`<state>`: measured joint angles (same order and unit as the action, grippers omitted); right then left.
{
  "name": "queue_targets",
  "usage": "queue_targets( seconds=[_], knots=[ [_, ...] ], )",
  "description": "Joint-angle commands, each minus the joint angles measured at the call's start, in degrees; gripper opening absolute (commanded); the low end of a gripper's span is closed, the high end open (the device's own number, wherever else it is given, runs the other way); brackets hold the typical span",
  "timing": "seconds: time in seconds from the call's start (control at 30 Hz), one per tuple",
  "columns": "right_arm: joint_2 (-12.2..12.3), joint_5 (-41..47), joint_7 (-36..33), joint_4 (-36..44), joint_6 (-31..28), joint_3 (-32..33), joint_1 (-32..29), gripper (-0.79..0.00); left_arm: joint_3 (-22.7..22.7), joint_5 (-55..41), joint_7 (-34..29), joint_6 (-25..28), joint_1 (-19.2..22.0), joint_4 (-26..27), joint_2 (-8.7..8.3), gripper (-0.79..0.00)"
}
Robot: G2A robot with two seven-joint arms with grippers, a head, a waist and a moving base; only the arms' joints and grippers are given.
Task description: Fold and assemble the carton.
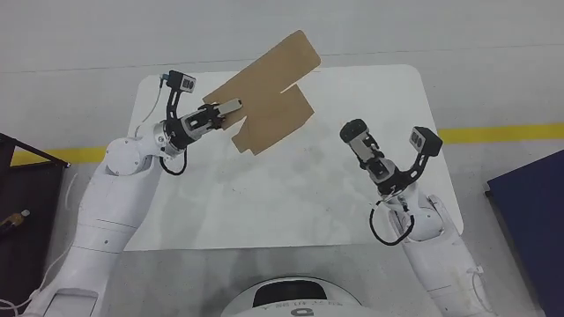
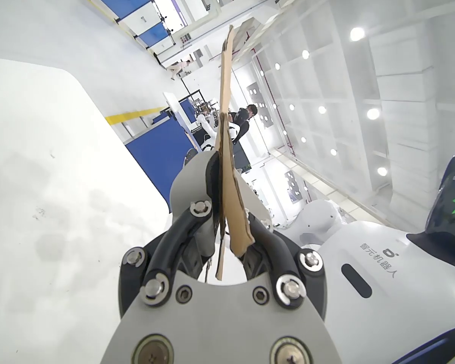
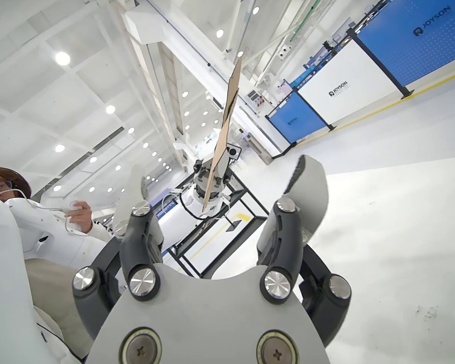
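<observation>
Seen from above, the carton shows its broad brown face: a flat, unfolded blank with cut flaps and a notch, lifted off the tabletop over the far-left part, its far flap reaching out past the far edge. The left gripper is clamped on the blank's edge nearest the left side of the tabletop. The left wrist view adds what the top view hides: the carton stands edge-on as a thin strip, pinched between the two closed fingers, with two layers of board splaying slightly apart at the gripper. The right gripper sits above the right part of the tabletop, near the right edge and well apart from the carton. Its own wrist view shows the fingers spread wide with nothing between them, and the carton farther off, again edge-on. Between the two arms lie the bare middle and near side of the tabletop
</observation>
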<state>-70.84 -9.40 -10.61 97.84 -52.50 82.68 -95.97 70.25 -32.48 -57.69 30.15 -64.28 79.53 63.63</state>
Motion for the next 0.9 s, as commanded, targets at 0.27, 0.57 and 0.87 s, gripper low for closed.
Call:
queue_targets(
  seconds=[0.27,0.57,0.87],
  knots=[
    [0.0,-0.1,0.0,0.0,0.0,0.0,0.0,0.000,-0.7,-10.8,2.1,-6.7,-1.5,0.7,0.55,-0.785],
    [0.0,-0.1,0.0,0.0,0.0,0.0,0.0,0.000,-0.1,-51.5,8.5,-45.8,-0.2,-4.1,2.18,-0.785],
    [0.0,-0.1,0.0,0.0,0.0,0.0,0.0,0.000,0.3,-64.6,13.8,-60.4,-0.2,-4.9,2.74,-0.785]
  ],
)
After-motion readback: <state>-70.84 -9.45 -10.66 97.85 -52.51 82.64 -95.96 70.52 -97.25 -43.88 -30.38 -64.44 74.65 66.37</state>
